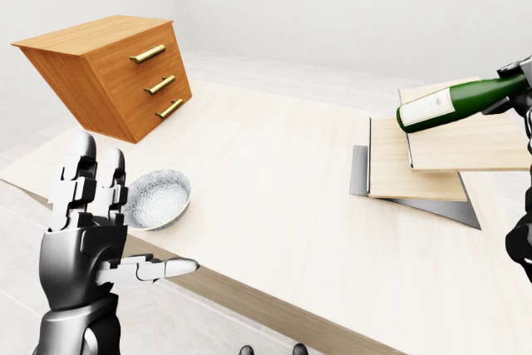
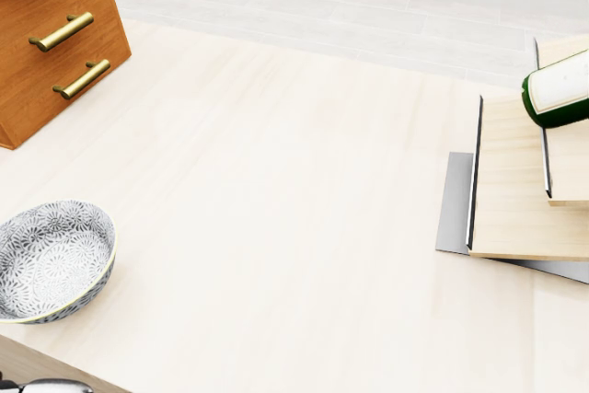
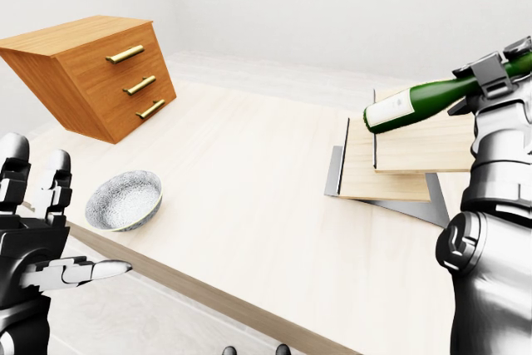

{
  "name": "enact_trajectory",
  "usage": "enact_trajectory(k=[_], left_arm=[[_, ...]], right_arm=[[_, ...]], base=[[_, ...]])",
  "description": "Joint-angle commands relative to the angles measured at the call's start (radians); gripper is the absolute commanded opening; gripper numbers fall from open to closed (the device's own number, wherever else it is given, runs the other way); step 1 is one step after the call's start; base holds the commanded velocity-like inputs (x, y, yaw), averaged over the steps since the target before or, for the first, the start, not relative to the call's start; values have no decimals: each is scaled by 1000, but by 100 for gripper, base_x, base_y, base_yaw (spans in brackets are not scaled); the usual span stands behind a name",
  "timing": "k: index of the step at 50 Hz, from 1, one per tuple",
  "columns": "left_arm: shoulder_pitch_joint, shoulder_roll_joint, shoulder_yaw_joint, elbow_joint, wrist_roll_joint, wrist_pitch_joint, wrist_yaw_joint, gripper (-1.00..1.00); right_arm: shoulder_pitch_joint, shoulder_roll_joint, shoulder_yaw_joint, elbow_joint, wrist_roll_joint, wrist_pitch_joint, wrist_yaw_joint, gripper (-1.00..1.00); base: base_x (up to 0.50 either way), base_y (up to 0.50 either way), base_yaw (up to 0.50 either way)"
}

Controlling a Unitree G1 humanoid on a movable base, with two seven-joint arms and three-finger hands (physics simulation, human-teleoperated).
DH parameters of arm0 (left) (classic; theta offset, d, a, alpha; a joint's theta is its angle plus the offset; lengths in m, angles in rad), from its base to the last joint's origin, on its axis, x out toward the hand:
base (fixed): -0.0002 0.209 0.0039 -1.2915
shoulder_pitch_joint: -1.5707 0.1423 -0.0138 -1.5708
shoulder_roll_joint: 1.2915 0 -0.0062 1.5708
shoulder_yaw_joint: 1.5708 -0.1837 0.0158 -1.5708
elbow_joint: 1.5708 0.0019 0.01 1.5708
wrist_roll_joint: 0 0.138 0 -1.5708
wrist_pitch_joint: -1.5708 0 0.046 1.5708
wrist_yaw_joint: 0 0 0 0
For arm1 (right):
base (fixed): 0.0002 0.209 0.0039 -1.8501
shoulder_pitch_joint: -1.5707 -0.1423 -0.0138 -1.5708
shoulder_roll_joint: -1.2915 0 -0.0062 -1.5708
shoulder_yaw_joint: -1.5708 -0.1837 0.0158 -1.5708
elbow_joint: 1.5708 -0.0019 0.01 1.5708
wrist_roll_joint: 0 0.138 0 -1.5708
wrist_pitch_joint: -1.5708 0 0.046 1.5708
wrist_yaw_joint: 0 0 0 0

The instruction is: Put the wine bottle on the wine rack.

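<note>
Wine bottle hung just above the wine rack.
Your right hand was closed on its neck, bottle lying near-horizontal, base pointing left; left hand open, empty.

Wide bare stretch of desk btwn bowl at left-eye view's left and stepped wine rack at right; a robot hand could pass freely there. Drawer cabinet blocks the upper-left corner. Wine bottle, held tilted, hangs over the rack's boards, crowding access from above.
</note>
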Motion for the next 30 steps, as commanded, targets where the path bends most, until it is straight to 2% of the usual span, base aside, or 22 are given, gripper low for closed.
enact_trajectory(k=[1,30], left_arm=[[-2,0,-4,7,6,0,0,100],[7,-2,-2,3,7,0,-2,100]], right_arm=[[16,15,-11,14,29,0,7,-100],[45,16,-15,46,3,0,15,-100]], base=[[0,0,0],[0,0,0]])
